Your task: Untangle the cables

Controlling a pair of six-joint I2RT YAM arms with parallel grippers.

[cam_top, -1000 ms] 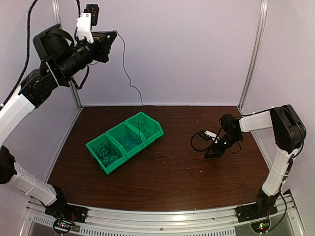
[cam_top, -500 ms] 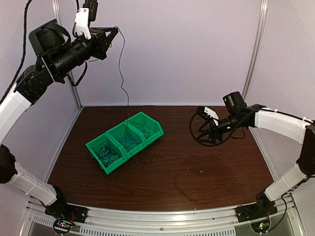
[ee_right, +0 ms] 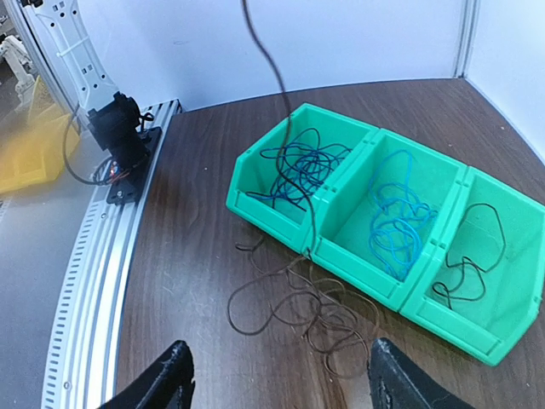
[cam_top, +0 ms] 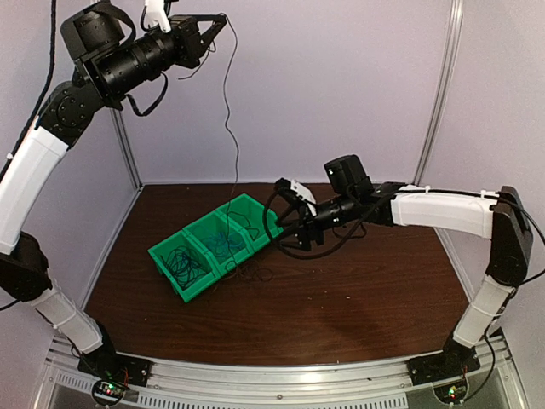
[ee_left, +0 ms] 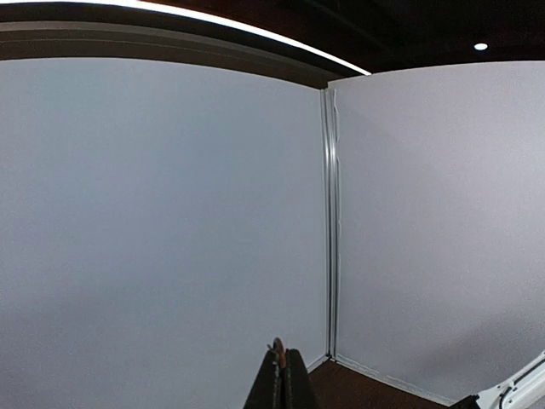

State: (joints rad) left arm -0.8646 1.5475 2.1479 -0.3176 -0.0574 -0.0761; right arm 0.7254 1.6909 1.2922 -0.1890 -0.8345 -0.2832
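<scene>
My left gripper (cam_top: 221, 18) is raised high near the back wall. It is shut on the end of a thin black cable (cam_top: 232, 128); in the left wrist view its fingers (ee_left: 282, 382) are pressed together with a small tip pinched between them. That cable hangs down to the green bins (cam_top: 192, 234), and its loose loops (ee_right: 311, 307) lie on the table in front of them. More cables fill the bins: a black and blue tangle (ee_right: 294, 166), a blue one (ee_right: 393, 226) and a black one (ee_right: 473, 256). My right gripper (ee_right: 281, 383) stands open and empty over the loops, beside the bins (cam_top: 288, 234).
The three joined green bins (ee_right: 349, 264) sit slanted on the dark wooden table (cam_top: 366, 290), left of centre. Grey walls and metal corner posts (cam_top: 443, 94) enclose the back and sides. A rail (ee_right: 85, 281) with the left arm's base (ee_right: 119, 141) runs along the near edge.
The right gripper has opened and its arm has swung left to the bins. The left arm has lifted higher, drawing the black cable up.
</scene>
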